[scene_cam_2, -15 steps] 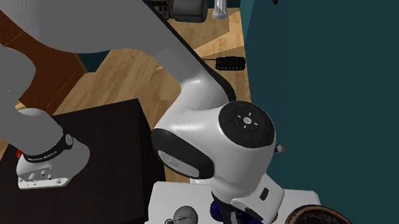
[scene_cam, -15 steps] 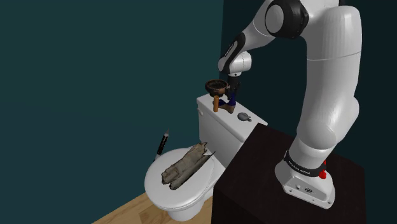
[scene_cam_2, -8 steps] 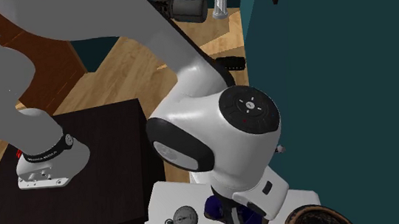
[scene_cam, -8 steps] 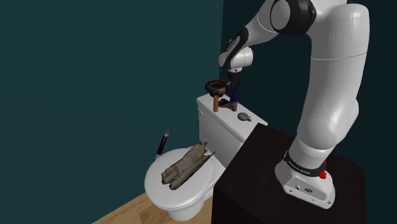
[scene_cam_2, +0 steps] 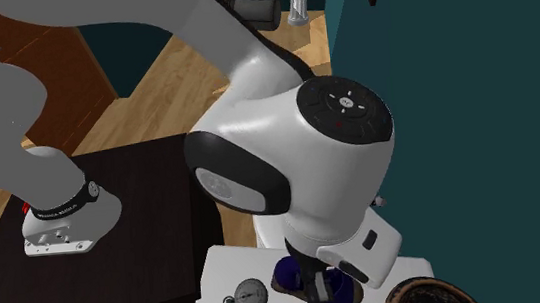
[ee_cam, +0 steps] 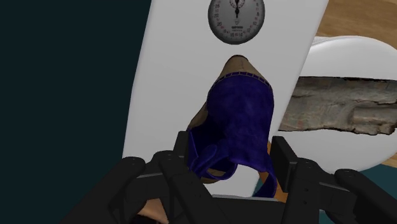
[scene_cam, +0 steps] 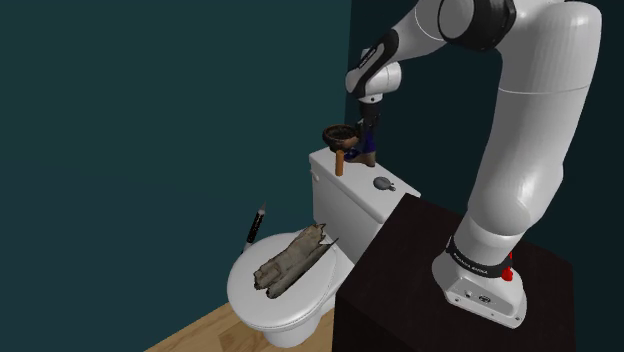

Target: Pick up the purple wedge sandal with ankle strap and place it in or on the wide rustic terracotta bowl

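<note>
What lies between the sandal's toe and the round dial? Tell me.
Bare white tank lid, seen in the wrist view, separates the purple sandal, clasped in the claw, from the dial.

Light was dim and even. In the shoulder view the teal wall (scene_cam: 150, 120) lay dark, while the white arm (scene_cam: 530, 150) and toilet (scene_cam: 345, 200) showed bright with soft grey shading. In the wrist view the black hand (ee_cam: 232, 149) caught faint edge highlights; the sandal (ee_cam: 240, 118) looked deep purple.

Below me I see the white toilet tank lid (scene_cam: 356, 181) carrying the dark brown bowl (scene_cam: 340, 134) at its wall end and a round grey dial (ee_cam: 236, 21), while the closed seat lid (scene_cam: 245, 292) bears a bark-like chunk (scene_cam: 292, 262).
</note>
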